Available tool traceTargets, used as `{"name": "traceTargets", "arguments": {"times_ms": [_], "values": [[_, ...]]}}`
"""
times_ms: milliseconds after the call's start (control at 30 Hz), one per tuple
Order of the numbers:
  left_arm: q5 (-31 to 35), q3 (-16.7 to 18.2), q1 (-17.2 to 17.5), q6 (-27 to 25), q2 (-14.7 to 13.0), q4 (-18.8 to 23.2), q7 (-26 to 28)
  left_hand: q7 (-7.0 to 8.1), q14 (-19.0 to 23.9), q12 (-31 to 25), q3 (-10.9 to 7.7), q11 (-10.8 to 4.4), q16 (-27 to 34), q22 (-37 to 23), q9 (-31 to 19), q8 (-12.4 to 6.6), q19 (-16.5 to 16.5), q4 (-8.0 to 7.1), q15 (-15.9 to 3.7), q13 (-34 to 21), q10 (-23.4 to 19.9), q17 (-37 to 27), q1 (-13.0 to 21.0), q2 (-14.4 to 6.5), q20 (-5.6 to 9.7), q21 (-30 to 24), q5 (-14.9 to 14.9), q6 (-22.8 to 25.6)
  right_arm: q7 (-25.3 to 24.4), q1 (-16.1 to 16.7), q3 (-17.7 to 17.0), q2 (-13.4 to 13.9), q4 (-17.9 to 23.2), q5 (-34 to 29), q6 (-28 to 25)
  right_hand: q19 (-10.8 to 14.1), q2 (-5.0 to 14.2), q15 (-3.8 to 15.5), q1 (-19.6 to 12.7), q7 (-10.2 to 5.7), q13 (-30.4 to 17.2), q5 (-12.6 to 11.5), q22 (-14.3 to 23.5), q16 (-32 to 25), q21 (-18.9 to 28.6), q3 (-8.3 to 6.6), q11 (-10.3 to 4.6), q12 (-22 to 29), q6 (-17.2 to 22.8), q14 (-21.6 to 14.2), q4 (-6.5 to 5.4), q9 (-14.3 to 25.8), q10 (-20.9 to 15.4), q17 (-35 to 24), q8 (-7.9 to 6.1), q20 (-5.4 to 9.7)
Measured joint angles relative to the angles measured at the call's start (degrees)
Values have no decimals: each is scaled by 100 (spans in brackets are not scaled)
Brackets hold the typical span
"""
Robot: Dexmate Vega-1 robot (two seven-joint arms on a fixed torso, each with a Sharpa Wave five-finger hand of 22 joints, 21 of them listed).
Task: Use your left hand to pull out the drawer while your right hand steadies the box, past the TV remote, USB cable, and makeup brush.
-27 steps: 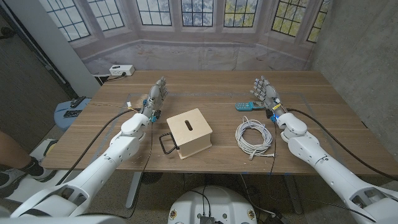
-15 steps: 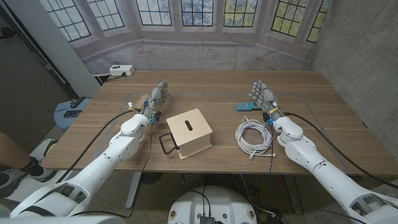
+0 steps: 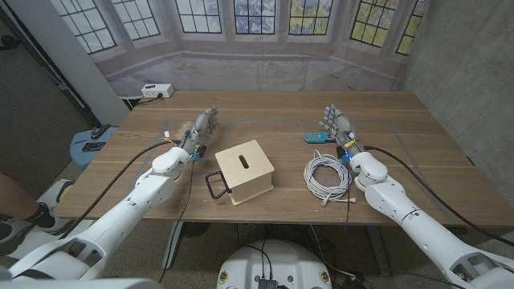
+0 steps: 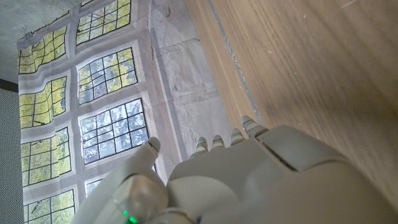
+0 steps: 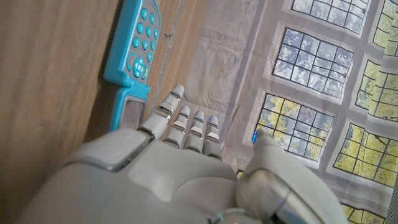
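A light wooden box (image 3: 245,171) with a slot in its top stands at the table's middle, and the black drawer handle (image 3: 215,184) sticks out of its left-facing side. My left hand (image 3: 203,127) (image 4: 236,180) is open behind and to the left of the box, well apart from the handle. My right hand (image 3: 336,122) (image 5: 180,168) is open at the back right, just beside the teal TV remote (image 3: 320,136) (image 5: 134,53). The coiled white USB cable (image 3: 328,175) lies between the box and my right arm. A small item (image 3: 178,132) by my left hand is too small to tell.
A white power strip (image 3: 157,91) sits on the table's far left corner. A person's leg (image 3: 14,197) shows at the left edge. Bare wood (image 3: 265,116) stretches behind the box and in front of it up to the near edge.
My right arm has drawn in slightly toward the middle, shifting the hand a little left and nearer. My left hand stays almost where it was. The box has not moved.
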State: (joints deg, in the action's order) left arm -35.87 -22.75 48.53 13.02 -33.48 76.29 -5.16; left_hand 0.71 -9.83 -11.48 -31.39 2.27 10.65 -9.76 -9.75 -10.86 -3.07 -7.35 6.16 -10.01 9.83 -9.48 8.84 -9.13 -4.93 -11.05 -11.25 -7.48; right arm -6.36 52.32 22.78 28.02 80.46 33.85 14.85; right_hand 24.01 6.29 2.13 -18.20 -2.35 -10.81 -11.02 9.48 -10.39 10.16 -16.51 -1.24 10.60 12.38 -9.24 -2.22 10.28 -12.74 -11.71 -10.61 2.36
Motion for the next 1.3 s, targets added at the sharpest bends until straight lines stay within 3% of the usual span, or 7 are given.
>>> {"name": "traceTargets", "arguments": {"times_ms": [233,667,800,833,1067,1300], "values": [[9,58,181,-100,-181,291,112,0,0,0,-23,0,0,0,0,0,31,23,0,0,0,0,0,0,-31,0,0,0,-46,2,30,5,66,-56,-16,0,-22,0,-22,19,1,0,0,0,0,-19,0,0,-20,0,19,0,0,27,0,0],[136,245,818,-268,-731,1176,386,-31,42,0,-41,-1,0,1,1,29,94,91,41,1,0,1,54,6,-49,0,0,-31,-49,-137,101,-43,-23,-167,-31,0,15,20,-105,21,1,-22,-1,0,23,-43,-21,0,-22,21,90,-1,21,53,0,0],[183,245,818,-299,-731,1176,439,-31,42,0,-62,-1,0,1,1,29,103,112,40,-9,0,1,54,6,-59,0,0,-31,-49,-207,128,-88,-105,-167,-31,0,15,20,-105,21,1,-22,-1,0,22,-57,-21,0,-22,21,105,-1,21,53,0,-1],[210,331,1058,-313,-975,1489,457,-31,45,0,-62,-1,0,1,1,29,116,112,44,-22,0,1,78,31,-71,0,0,-31,-3,-239,140,-109,-141,-199,6,0,15,20,-105,21,1,-22,-1,0,22,-57,-21,0,-22,21,105,-1,21,53,0,-1],[315,420,1243,-358,-1210,1730,491,-31,73,0,-86,81,0,1,1,29,187,135,71,-28,1,1,85,38,-81,-13,0,-31,30,-364,187,-196,-283,-230,45,0,-16,20,-135,21,2,-22,-1,0,22,-65,-21,0,-22,21,144,-1,21,53,0,-1],[445,564,1517,-411,-1631,2108,486,-31,94,0,-110,81,0,1,1,29,209,159,49,-27,0,1,85,38,-103,-48,24,-31,44,-484,225,-240,-357,-301,78,0,-16,-10,-135,21,2,-22,-1,0,22,-65,-21,0,-22,52,179,-1,21,80,0,-1]]}}
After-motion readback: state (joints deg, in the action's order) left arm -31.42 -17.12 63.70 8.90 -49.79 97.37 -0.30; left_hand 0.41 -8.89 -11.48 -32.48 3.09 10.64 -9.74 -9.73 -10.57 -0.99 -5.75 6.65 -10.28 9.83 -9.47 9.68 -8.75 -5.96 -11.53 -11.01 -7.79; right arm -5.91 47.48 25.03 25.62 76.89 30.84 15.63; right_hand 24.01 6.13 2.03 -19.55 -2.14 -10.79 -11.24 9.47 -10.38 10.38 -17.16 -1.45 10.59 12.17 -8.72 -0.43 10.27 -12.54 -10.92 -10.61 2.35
